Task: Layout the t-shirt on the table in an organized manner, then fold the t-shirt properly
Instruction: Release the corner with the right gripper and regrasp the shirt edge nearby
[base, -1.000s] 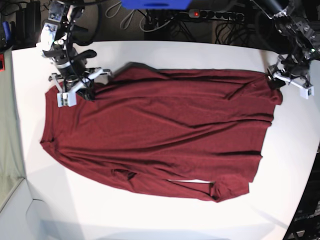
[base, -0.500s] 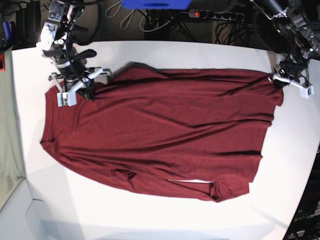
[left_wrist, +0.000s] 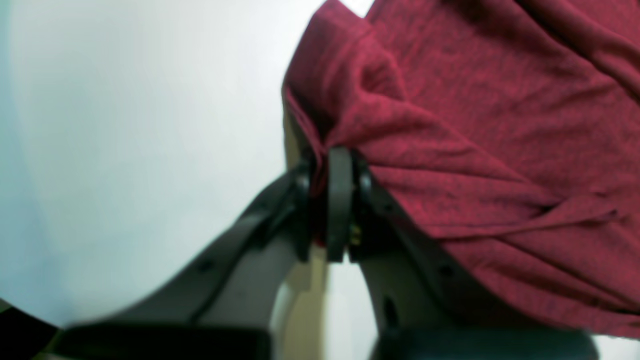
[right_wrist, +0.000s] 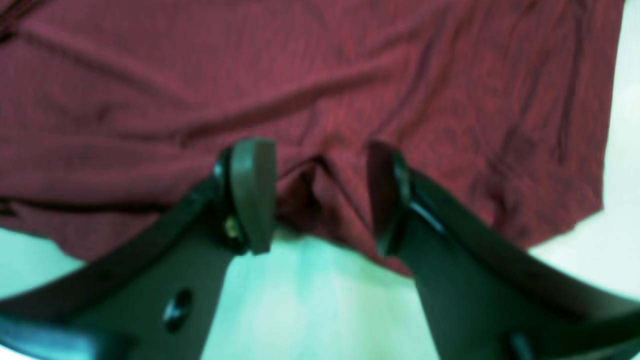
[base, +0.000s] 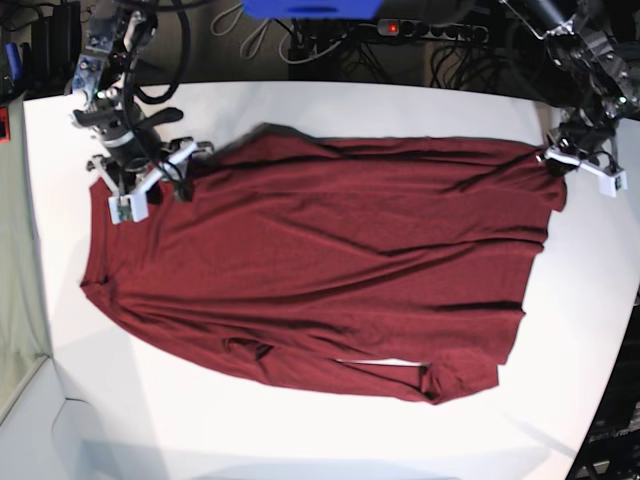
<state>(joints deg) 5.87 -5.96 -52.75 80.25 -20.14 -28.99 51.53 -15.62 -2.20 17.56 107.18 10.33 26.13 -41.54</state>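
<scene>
Our left gripper (left_wrist: 332, 200) pinches the maroon t-shirt (base: 330, 260) at its corner while our right gripper (right_wrist: 320, 195) gapes empty over the opposite edge, the garment spread on the white table (base: 330, 100), so we judge smoothing continues before folding.

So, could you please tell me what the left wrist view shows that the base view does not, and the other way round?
Only the left wrist view shows, close up, the left end effector shut on a bunched edge of the t-shirt, fabric pinched between its jaws.

Only the base view shows the whole garment spread across the table, the right end effector at its opposite corner, and cables beyond the far edge.

Both show the maroon t-shirt, the white table and the left end effector at the garment's corner.
</scene>
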